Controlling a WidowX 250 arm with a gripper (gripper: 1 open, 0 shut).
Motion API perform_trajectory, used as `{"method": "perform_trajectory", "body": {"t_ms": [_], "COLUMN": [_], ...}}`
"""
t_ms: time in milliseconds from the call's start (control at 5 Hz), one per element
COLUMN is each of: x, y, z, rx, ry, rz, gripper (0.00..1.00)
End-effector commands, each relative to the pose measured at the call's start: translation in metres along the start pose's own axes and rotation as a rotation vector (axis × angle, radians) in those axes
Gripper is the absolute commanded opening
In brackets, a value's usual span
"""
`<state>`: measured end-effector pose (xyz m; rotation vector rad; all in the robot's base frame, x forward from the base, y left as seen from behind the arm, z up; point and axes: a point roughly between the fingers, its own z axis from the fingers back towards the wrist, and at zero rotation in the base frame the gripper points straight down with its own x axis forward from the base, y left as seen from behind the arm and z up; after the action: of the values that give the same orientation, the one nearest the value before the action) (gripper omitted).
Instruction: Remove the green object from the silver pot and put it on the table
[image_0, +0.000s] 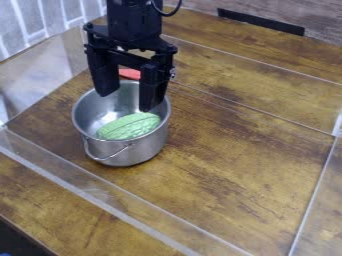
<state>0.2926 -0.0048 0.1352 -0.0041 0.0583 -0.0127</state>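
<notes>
- Step in hand, as judged: the approach to the pick. The green object (130, 126) lies inside the pot (123, 128); nothing has been lifted out.
- Gripper (130, 88): pointing straight down over the pot, jaws spread wide, one finger toward the pot's left rim and one toward its right. It holds nothing.
- The fingertips hang at about rim height, above the far part of the pot. Whether they touch the rim cannot be told from this view.
- Next move, as judged: lower the open jaws into the pot so they pass either side of the object, close on it, then lift clear of the rim and carry it to bare table (254, 150).
- Risk, as judged: a finger may catch the pot wall or shift the pot on closing.
- Object's look: light green, oval, with a bumpy, ribbed surface; it looks soft. It fills much of the pot floor, leaning toward the right wall.
- Pot: round, shiny steel, straight sides, standing upright left of centre on the table, with a thin wire handle (110, 151) at its near side.
- Table: dark wood planks, edged by clear walls.
</notes>
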Motion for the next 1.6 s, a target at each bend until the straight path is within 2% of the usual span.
{"method": "perform_trajectory", "body": {"t_ms": [0,200,400,1000,1400], "x": [-0.003,0.0,0.013,0.024,0.027], "y": [0.002,0.003,0.01,-0.013,-0.007], "z": [-0.019,-0.044,-0.063,-0.047,-0.049], "rx": [0.005,0.01,0.01,-0.004,-0.009], "ry": [0.019,0.005,-0.057,-0.111,-0.151], "rz": [-0.039,-0.052,-0.059,-0.178,-0.115], "gripper": [1.0,1.0,1.0,1.0,1.0]}}
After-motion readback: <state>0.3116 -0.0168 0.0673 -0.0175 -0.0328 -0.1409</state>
